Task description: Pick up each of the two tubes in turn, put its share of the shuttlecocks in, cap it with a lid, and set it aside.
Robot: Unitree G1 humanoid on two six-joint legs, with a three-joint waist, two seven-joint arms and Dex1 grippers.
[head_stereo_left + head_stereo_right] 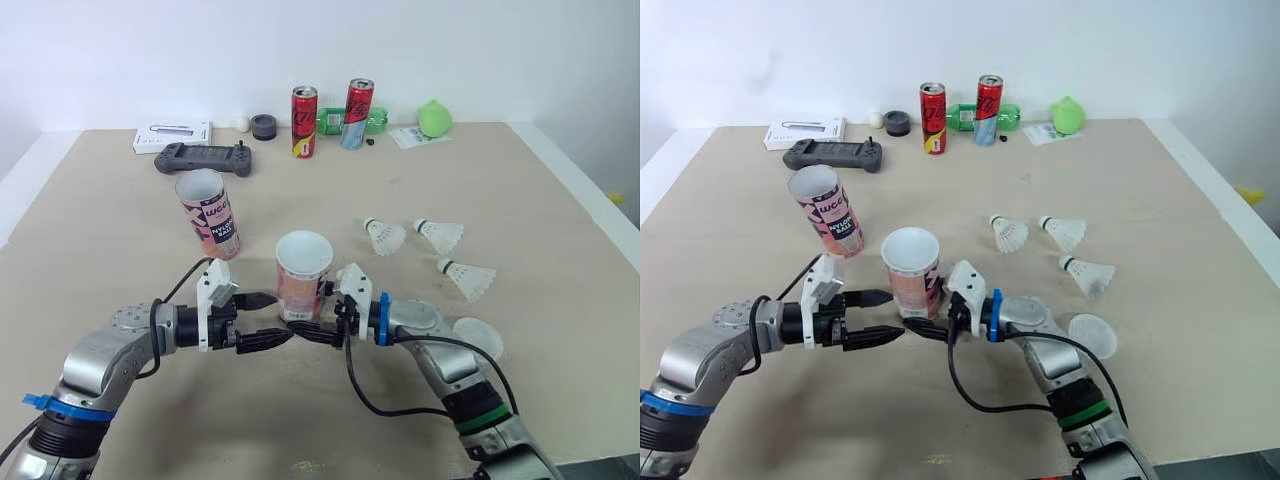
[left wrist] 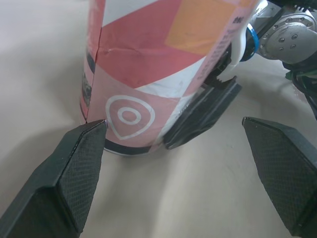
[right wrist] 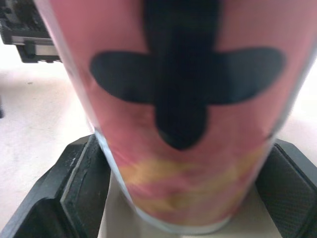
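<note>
A pink-and-white tube (image 1: 303, 275) stands upright with its mouth open at the table's near centre. My right gripper (image 1: 305, 322) is shut on the tube's base, and its pads (image 3: 81, 183) press both sides of it. My left gripper (image 1: 270, 320) is open just left of that tube, one fingertip (image 2: 79, 173) close to the wall. The second tube (image 1: 208, 212) stands uncapped farther back on the left. Three white shuttlecocks (image 1: 385, 236) (image 1: 440, 235) (image 1: 468, 277) lie to the right. A white lid (image 1: 478, 338) lies beside my right forearm.
Along the back edge stand two red cans (image 1: 304, 122) (image 1: 357, 113), a green bottle (image 1: 372, 121), a dark game controller (image 1: 203, 157), a white box (image 1: 172, 136), a black round piece (image 1: 264, 126) and a green object (image 1: 434, 118).
</note>
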